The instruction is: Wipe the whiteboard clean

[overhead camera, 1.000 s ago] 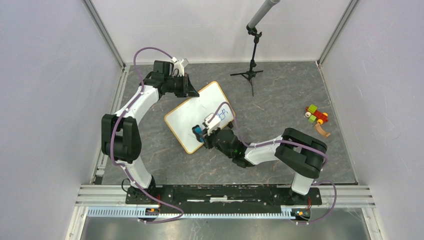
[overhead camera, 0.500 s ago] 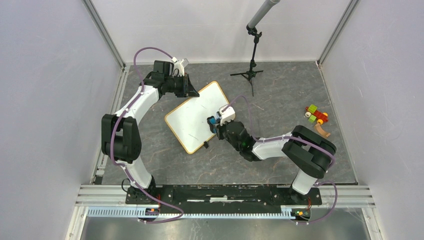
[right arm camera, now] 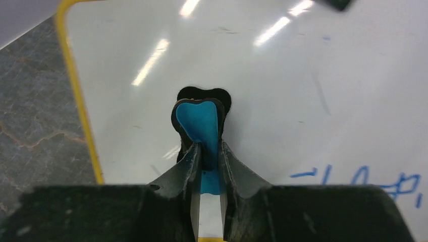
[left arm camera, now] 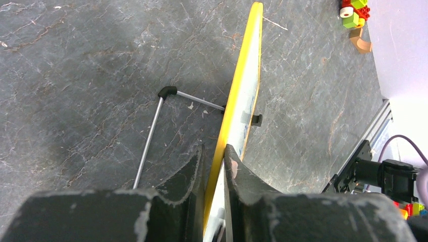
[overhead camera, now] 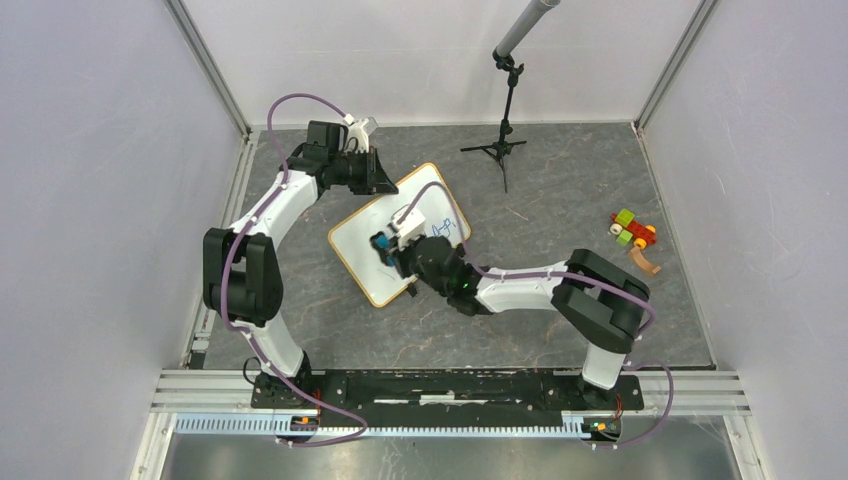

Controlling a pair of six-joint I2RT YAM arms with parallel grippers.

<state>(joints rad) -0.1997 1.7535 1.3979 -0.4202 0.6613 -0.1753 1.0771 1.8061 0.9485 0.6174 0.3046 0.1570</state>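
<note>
Left arm: elbow bent outward, end effector [overhead camera: 386, 186] clamped on the far edge of the whiteboard [overhead camera: 415, 200] at mid-bench [overhead camera: 560, 200] | Right arm: stretched low and leftward, end effector [overhead camera: 384, 246] pinched shut on a blue eraser [right arm camera: 199, 118] against the board face, beside blue writing [overhead camera: 440, 228]

One whiteboard [overhead camera: 360, 262], one eraser [right arm camera: 201, 123], one tripod [overhead camera: 503, 145].

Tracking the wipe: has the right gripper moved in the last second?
Yes. The right gripper swept right across the whiteboard, then back left past its start.
</note>
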